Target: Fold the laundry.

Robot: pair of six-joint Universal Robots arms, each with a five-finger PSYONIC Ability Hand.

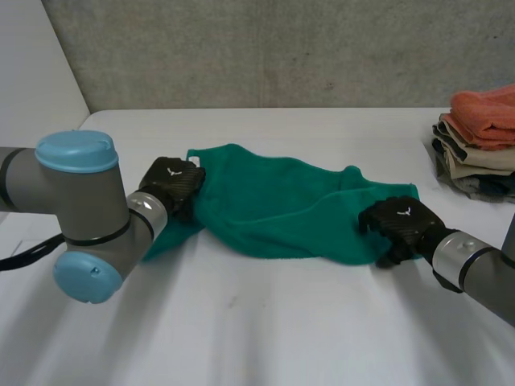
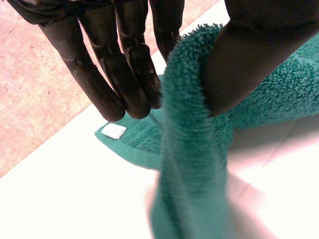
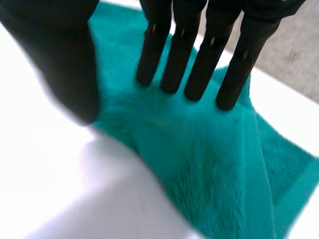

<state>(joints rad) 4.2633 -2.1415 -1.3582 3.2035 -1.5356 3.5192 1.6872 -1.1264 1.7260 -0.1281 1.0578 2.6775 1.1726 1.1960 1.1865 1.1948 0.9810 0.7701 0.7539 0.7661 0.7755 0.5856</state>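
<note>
as left hand [image 1: 173,183] pinches its left end and right hand [image 1: 402,221] rests on its right end, green towel [image 1: 273,205] sags.

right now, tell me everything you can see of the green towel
The green towel is thick terry cloth, bunched and creased, stretched across the white table between the hands. The left hand pinches its left edge between thumb and fingers, a corner with a small white label trailing on the table below. The right hand is on its right end.

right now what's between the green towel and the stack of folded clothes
Nothing: in the head view the white table is bare between the green towel and the stack of folded clothes.
</note>
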